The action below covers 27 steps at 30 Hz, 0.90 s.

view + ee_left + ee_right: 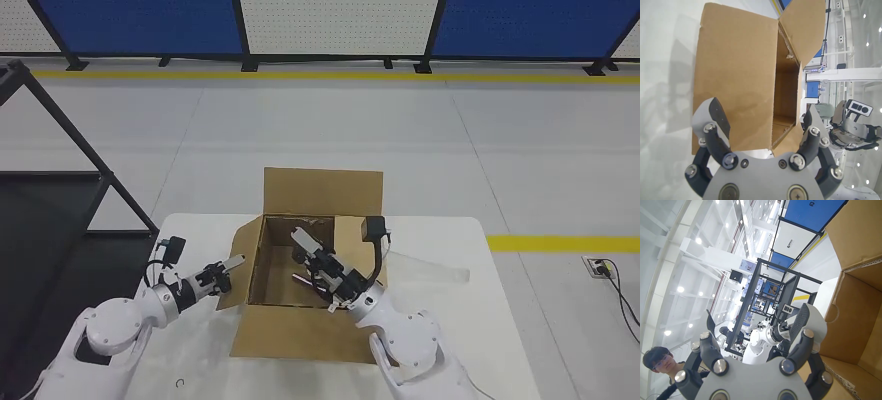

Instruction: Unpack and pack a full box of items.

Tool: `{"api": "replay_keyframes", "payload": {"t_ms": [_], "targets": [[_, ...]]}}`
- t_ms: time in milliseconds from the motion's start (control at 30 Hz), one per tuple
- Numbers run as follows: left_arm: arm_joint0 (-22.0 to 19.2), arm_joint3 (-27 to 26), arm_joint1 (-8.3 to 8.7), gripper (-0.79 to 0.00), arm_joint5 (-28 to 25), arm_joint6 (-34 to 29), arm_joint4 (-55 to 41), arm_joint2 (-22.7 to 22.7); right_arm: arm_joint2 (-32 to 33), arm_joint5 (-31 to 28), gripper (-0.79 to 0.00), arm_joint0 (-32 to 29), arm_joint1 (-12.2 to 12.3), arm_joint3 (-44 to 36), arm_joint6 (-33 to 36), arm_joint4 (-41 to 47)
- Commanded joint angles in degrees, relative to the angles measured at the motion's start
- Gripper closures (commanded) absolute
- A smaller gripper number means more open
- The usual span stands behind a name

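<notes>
Place: a large industrial hall fitted out as a robotics lab test cell.
Boundary: blue and white partition panels (140, 25) on black feet fence off the area.
Floor: pale and glossy, marked with a yellow line (560, 243).
Ceiling: high, with white beams and rows of round lamps (698, 240).
Furniture: a black metal rack (62, 121) stands beside the white desk (480, 320).

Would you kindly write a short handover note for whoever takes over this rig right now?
Left gripper: jaws open, empty, beside the left flap of the box.
Right gripper: jaws open, empty, over the box opening.
Things: the box stands on the table with its flaps open. A clear plastic item lies to its right.
Done: box opened. The inside seen from the left wrist is bare cardboard.
Left: check for items inside, which I cannot tell, then repack.
</notes>
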Motion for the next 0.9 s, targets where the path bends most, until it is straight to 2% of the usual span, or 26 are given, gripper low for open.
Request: {"api": "replay_keyframes", "payload": {"t_ms": [0,233,600,733,867], "targets": [[-0.2,0.3,0.05,-0.785,-0.1,0.5,-0.1,-0.4,-0.1,-0.1,-0.785,0.0,0.1,0.0,-0.1,0.1],[0.9,-2.4,0.81,-0.785,-1.1,0.7,-3.2,-5.6,0.3,-0.2,-0.785,-0.5,0.5,-0.8,-0.2,0.1],[5.8,-15.9,1.99,-0.785,-1.9,1.0,-8.3,-14.7,0.4,-0.9,-0.785,-0.9,1.0,-0.8,0.3,0.8],[6.6,-20.3,2.23,-0.785,-1.3,-0.3,-10.3,-16.2,1.1,-1.6,-0.785,-1.9,1.4,-1.3,1.0,0.9],[5.0,-22.2,2.40,-0.785,-0.1,-1.8,-10.8,-15.3,2.8,-4.0,-0.785,-3.9,2.0,-2.7,3.3,2.3]]}}
